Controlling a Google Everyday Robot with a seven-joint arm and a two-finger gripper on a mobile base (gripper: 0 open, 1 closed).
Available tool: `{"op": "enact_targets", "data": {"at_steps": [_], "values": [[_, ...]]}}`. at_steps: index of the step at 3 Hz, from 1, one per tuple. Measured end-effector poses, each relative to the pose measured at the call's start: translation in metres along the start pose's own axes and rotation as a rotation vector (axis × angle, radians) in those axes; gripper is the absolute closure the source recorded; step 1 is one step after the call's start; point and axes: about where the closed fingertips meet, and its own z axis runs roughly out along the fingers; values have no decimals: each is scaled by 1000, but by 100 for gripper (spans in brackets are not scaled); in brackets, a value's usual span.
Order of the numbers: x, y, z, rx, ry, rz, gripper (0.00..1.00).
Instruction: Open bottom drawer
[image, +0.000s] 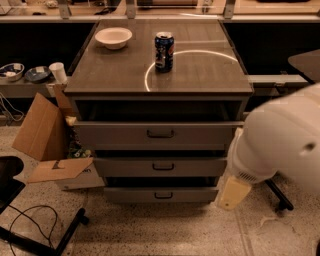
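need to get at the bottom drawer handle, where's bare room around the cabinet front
Bare floor lies in front of the bottom drawer. The left is crowded by the box. On the right, the gripper hangs by the drawer's end.

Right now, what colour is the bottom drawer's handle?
Black handle, camera view; gripper right of it.

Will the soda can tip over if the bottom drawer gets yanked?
Maybe: the can stands tall and narrow, so a jolt could topple it. Round, it would likely roll. The gripper hangs low, right of the bottom drawer.
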Motion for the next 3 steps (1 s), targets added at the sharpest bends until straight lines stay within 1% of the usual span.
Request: {"op": "enact_targets", "data": {"at_steps": [1, 2, 3], "values": [[15, 34, 78, -34, 70, 6, 0], [27, 36, 84, -23, 99, 42, 0], [26, 36, 84, -24, 97, 43, 0]]}}
